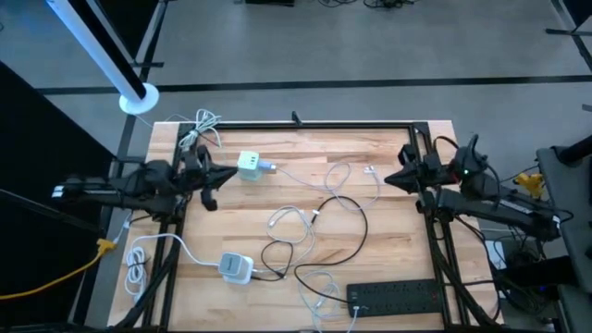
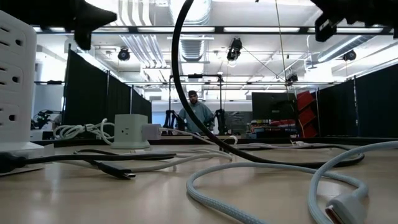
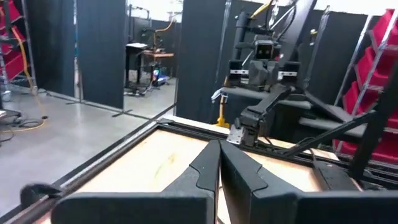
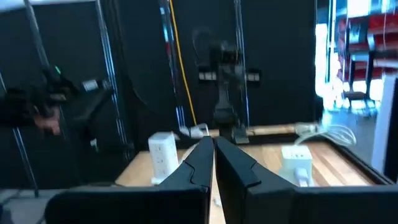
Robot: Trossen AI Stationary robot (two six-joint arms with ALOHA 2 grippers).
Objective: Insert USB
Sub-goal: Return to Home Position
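A white cube charger point(image 1: 250, 165) stands on the far left part of the wooden table, with a white cable running out of its right side. White and black USB cables point(image 1: 314, 222) lie looped across the middle, with small plug ends point(image 1: 370, 170) lying loose. My left gripper point(image 1: 227, 174) hovers shut at the left edge, just near of the cube. My right gripper point(image 1: 388, 178) hovers shut at the right edge. Both point toward the table's middle and hold nothing. The wrist views show each pair of fingers closed together: left point(image 3: 217, 152), right point(image 4: 213, 148).
A white adapter point(image 1: 236, 267) lies near the front left with its cord. A black power strip point(image 1: 395, 296) sits at the front right. A coiled white cable point(image 1: 199, 129) lies at the far left corner. A black frame point(image 1: 305, 124) borders the table. A person point(image 2: 196, 112) stands far behind.
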